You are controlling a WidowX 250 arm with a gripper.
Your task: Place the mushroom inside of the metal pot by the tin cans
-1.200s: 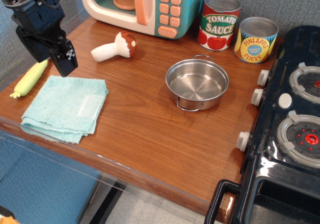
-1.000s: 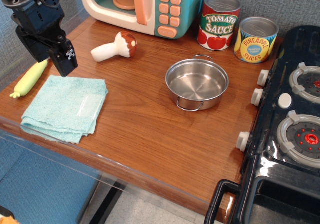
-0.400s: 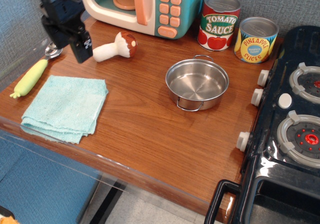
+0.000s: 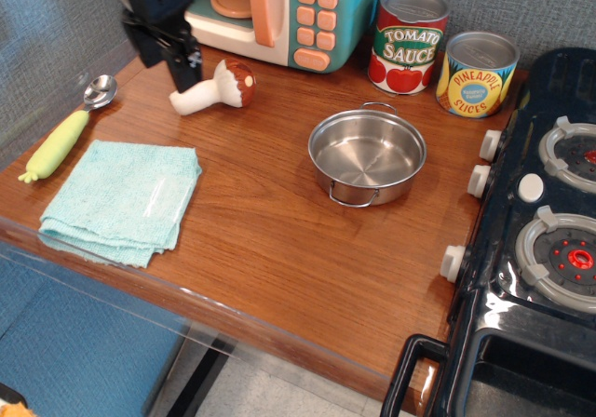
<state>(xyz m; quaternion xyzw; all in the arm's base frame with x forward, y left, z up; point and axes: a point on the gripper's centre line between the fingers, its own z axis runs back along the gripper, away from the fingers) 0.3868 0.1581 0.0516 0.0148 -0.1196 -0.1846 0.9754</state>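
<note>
Here, at the far left of the wooden desk (image 4: 270, 231), a spoon (image 4: 63, 134) with a yellow-green handle and a silver bowl lies at a slant, and just below it sits a folded light-blue cloth (image 4: 121, 201). Above and to the right, the black pincer (image 4: 177, 59) hangs near the front left corner of the toy microwave (image 4: 279, 12); its tip is just over the stem end of the mushroom, and I cannot tell whether its jaws are apart or together, nor whether it touches the stem. The mushroom (image 4: 216, 88) lies on its side on the desk in front of the microwave, white stem pointing left, reddish-brown cap to the right. Further right, near the middle of the desk and well apart from the mushroom, stands the metal pot (image 4: 367, 157), upright and with nothing in it, one wire handle toward the back and one toward the front. Behind it stand the tin cans, the red Tomato Sauce can (image 4: 409, 40) and the Pineapple Slices can (image 4: 477, 74), just beside each other. At the right edge is a black toy stove (image 4: 549, 221) with white knobs
</note>
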